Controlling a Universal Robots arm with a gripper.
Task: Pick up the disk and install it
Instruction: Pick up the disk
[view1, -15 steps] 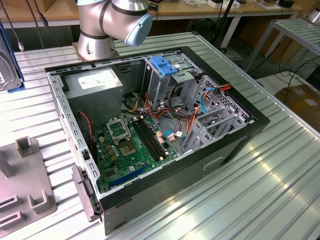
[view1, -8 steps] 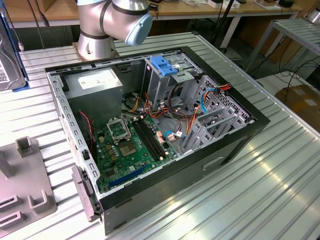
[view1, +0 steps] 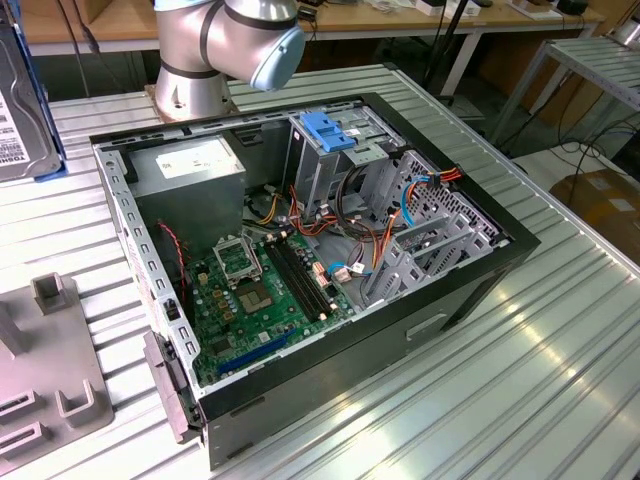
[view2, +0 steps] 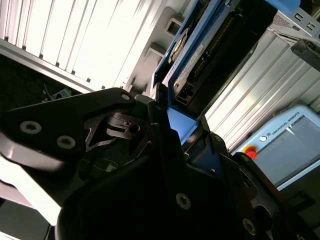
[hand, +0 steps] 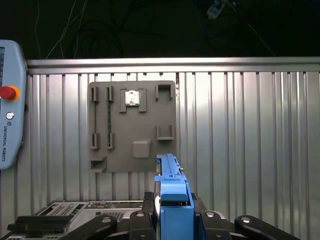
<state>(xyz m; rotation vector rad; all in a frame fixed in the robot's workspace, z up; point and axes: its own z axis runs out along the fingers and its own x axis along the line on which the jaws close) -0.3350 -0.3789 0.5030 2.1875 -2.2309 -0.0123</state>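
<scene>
**Disk grasped in the pincer.** In the first wrist view the pincer (hand: 172, 222) is shown clamped on the disk (hand: 171, 195). The black fingers (hand: 147, 212) are pressed against the two sides of the blue carrier frame, and the disk's narrow edge projects beyond the fingertips. In the second wrist view the same grasp is seen from the side. The disk (view2: 225, 35) stands out past the pincer (view2: 167, 117), with its dark body, connector row and blue frame exposed.

Beyond the disk's far edge, in line with the pincer, a grey fixture plate (hand: 132, 150) lies flat on the ribbed metal surface (hand: 250, 125). A teach pendant (hand: 10, 100) with a red button rests off to one side of the pincer.

In the exterior view the disk (view1: 20, 100) is seen upright at the exterior view's left edge, its white label turned toward the camera. The open computer case (view1: 480, 280) lies well apart from the held disk, toward the exterior view's right. Inside it are a green motherboard (view1: 260, 300), a grey metal box (view1: 190, 165) with a white sticker, and a blue bracket (view1: 330, 130) in the drive bay. The arm (view1: 230, 40) rises behind the case.
</scene>
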